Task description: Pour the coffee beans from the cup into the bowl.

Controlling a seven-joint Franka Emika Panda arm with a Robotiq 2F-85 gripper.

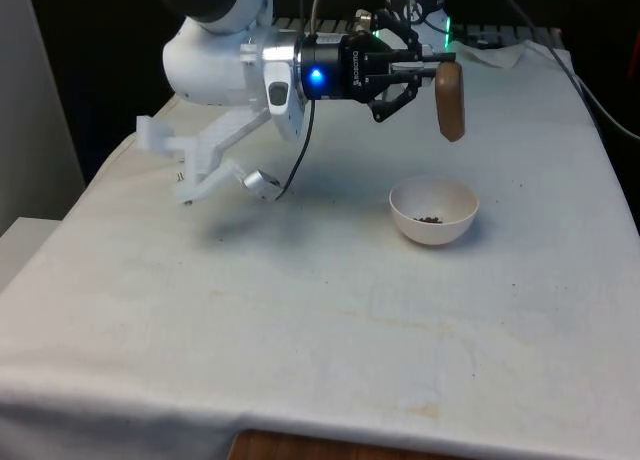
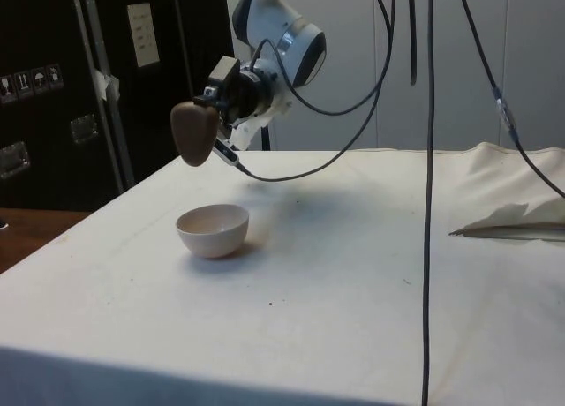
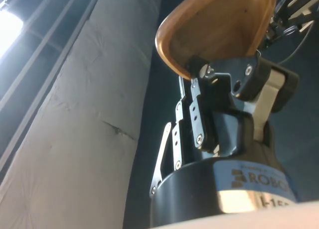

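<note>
My gripper [image 1: 432, 75] is shut on the rim of a brown wooden cup [image 1: 450, 100], held tipped over on its side above the white bowl [image 1: 433, 211]. From the side, the cup [image 2: 192, 133] hangs mouth sideways well above the bowl [image 2: 213, 229]. A small heap of dark coffee beans [image 1: 430, 219] lies in the bowl's bottom. In the wrist view the cup's hollow inside [image 3: 219, 25] looks bare, with one finger [image 3: 234, 74] clamped over its edge.
A crumpled fold of white cloth [image 2: 516, 219] lies at the table's edge in the side view. Black cables [image 2: 430, 159] hang down in front of that camera. A few stray dark specks [image 1: 518, 189] lie on the cloth near the bowl.
</note>
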